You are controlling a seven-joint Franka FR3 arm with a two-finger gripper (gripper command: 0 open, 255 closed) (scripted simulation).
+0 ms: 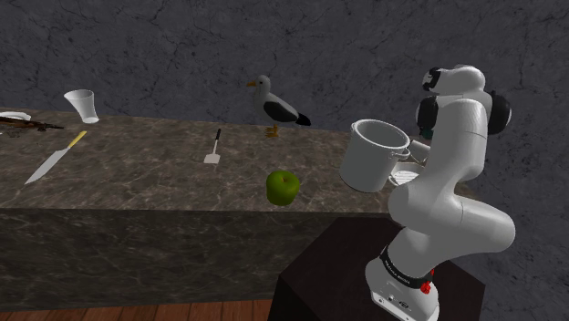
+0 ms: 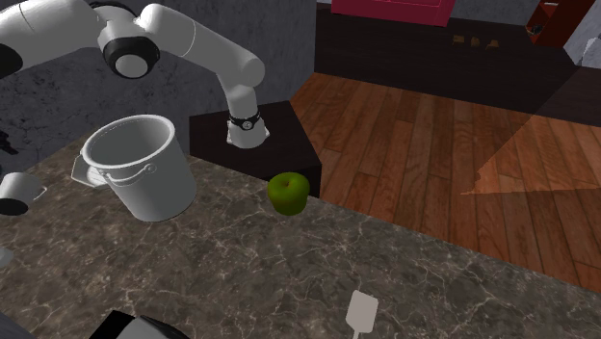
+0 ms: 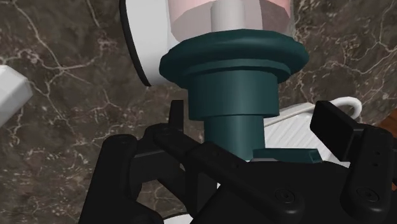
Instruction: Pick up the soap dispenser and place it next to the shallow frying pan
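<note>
Dark grey stone wall [image 1: 182,46] rises behind a long counter [image 1: 137,196] of dark veined marble. By the shoulder view, from left to right, on the counter are: a white plate [image 1: 11,116] at the picture's edge, a white cup [image 1: 82,105] near the wall, a knife [image 1: 53,160] with a yellow handle lying slantwise, a small pale spatula [image 1: 213,150], a seagull figure [image 1: 278,109] near the back edge, a green apple [image 1: 283,187] near the front edge, and a big white pot [image 1: 372,157] with its mouth up. Right of the pot stands the white arm [image 1: 451,182] on its dark stand [image 1: 319,283].

In the second exterior view the pot is on the left, the apple right of it near the counter's edge, and beyond the edge lies a brown wood floor [image 2: 433,164].

In the wrist view the soap dispenser [image 3: 232,60] is directly before the gripper [image 3: 245,137], over the marble. Its dark teal collar and neck turn toward the camera, and its pale pink body points away. A white rounded thing [image 3: 141,44] is just behind the body. Whether the gripper clasps the neck or only stands around it, I cannot tell
</note>
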